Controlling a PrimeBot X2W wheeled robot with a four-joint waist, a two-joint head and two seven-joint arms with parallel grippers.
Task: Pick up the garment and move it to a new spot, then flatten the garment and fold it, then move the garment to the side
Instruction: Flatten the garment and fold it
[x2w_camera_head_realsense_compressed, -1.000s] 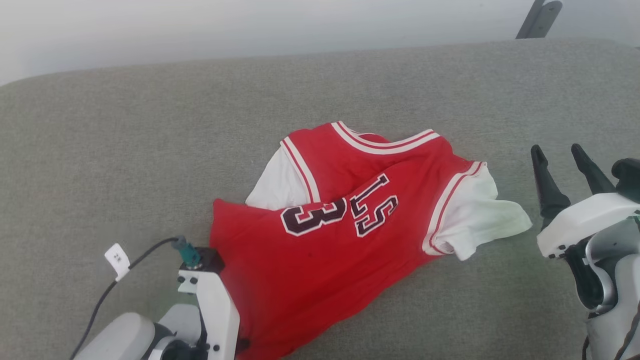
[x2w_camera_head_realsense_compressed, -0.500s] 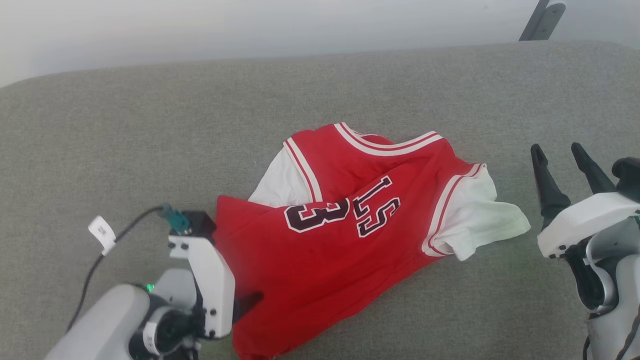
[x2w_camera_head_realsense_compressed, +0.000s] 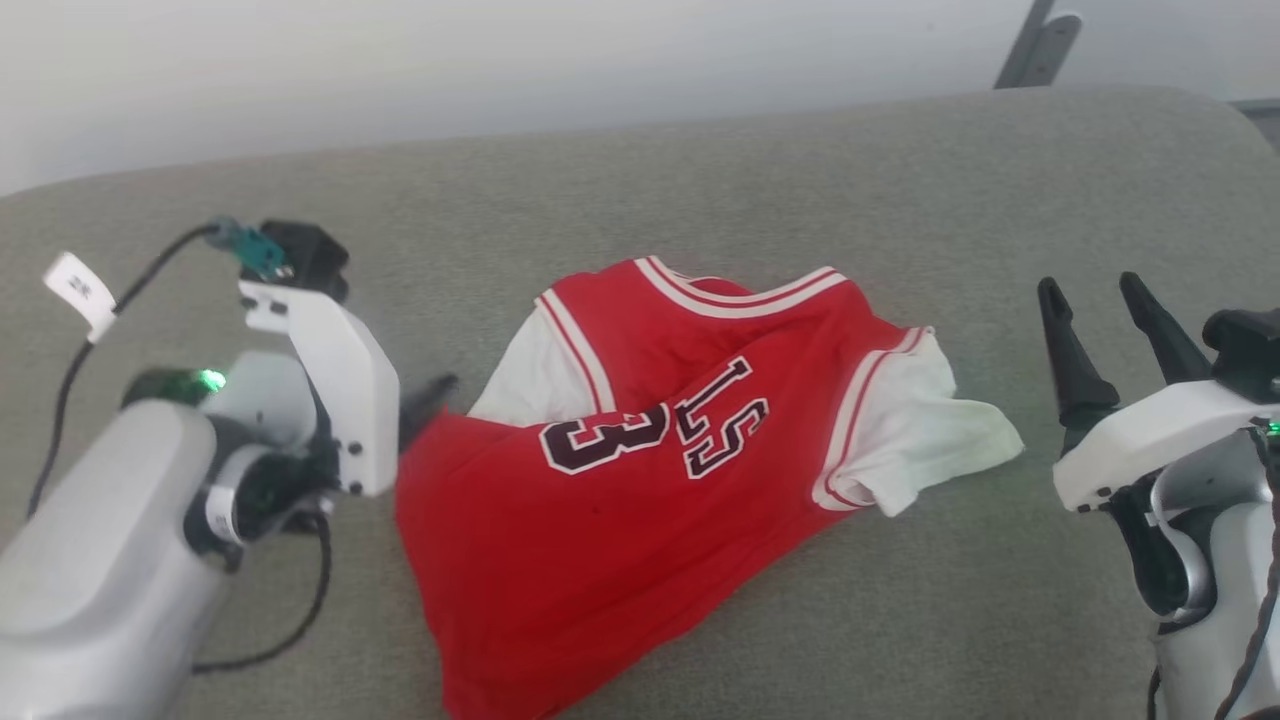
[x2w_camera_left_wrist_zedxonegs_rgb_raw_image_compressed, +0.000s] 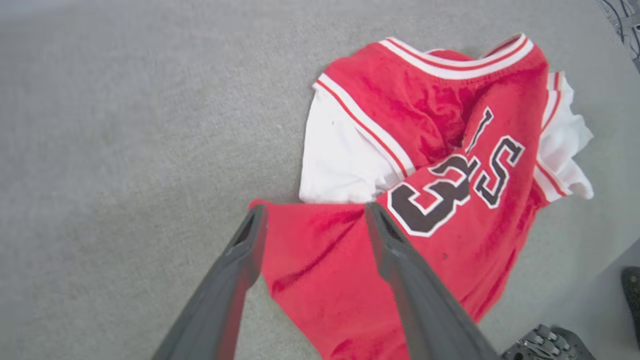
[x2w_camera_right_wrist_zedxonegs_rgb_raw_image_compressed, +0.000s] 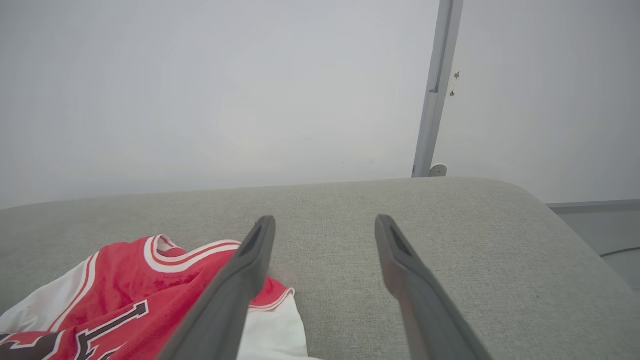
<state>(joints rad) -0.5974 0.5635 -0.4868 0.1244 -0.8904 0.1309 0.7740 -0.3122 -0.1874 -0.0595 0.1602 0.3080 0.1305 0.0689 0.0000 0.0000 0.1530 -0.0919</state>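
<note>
Head view: the garment (x2w_camera_head_realsense_compressed: 640, 470), a red basketball jersey with short white sleeves, striped white-and-red trim and a dark, white-outlined "3" and "LS" on the chest, lies rumpled on a grey fabric-covered surface (x2w_camera_head_realsense_compressed: 700, 180), its neckline toward the far edge and its hem toward the robot. The left gripper (x2w_camera_head_realsense_compressed: 425, 398) is just beside the jersey's left edge, one dark finger pointing at the upper corner of the red panel; its white housing carries a black cable with a white tag (x2w_camera_head_realsense_compressed: 75, 285). The right gripper (x2w_camera_head_realsense_compressed: 1090, 300) stands apart from the jersey's right sleeve, fingers spread and empty. A grey post (x2w_camera_head_realsense_compressed: 1035, 45) rises against the pale wall behind. Left wrist view: the left gripper (x2w_camera_left_wrist_zedxonegs_rgb_raw_image_compressed: 316, 212) has its fingers spread wide and grasps nothing; the corner of the jersey's red lower panel shows between the fingertips, and whether they touch the cloth cannot be told. The garment (x2w_camera_left_wrist_zedxonegs_rgb_raw_image_compressed: 450, 125) spreads to the upper right, one white sleeve lying beyond the tips, the other at the far right. Right wrist view: the right gripper (x2w_camera_right_wrist_zedxonegs_rgb_raw_image_compressed: 325, 222) is released, fingers parted above bare grey fabric (x2w_camera_right_wrist_zedxonegs_rgb_raw_image_compressed: 450, 240); the garment (x2w_camera_right_wrist_zedxonegs_rgb_raw_image_compressed: 125, 285) lies at lower left, partly behind the left-hand finger, and the post (x2w_camera_right_wrist_zedxonegs_rgb_raw_image_compressed: 435, 90) stands against the wall (x2w_camera_right_wrist_zedxonegs_rgb_raw_image_compressed: 200, 75).
</note>
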